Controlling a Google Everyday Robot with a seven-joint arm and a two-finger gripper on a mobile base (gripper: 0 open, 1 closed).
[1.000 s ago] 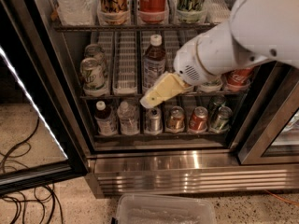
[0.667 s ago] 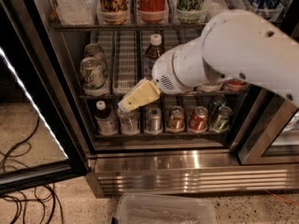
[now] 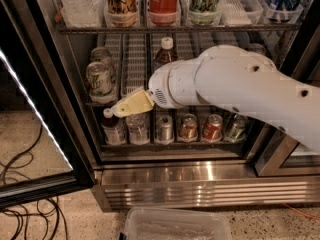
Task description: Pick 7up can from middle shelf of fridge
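One 7up can [image 3: 100, 81] stands upright at the front left of the middle shelf [image 3: 136, 59], with a second can [image 3: 101, 55] directly behind it. The cream-coloured gripper [image 3: 122, 108] hangs just right of and slightly below the 7up can, apart from it. Whether it is spread or closed cannot be told. The white arm [image 3: 240, 91] reaches across the fridge [image 3: 200, 184] from the right.

Two pale silvery-white soda cans with green lettering [image 3: 100, 79] stand on the dark wire middle shelf [image 3: 134, 59], beside one brown bottle with a white cap [image 3: 165, 51]. The bottom tier holds several cans [image 3: 189, 128]. One cream gripper [image 3: 118, 110] hangs just below and right of the front silvery can.
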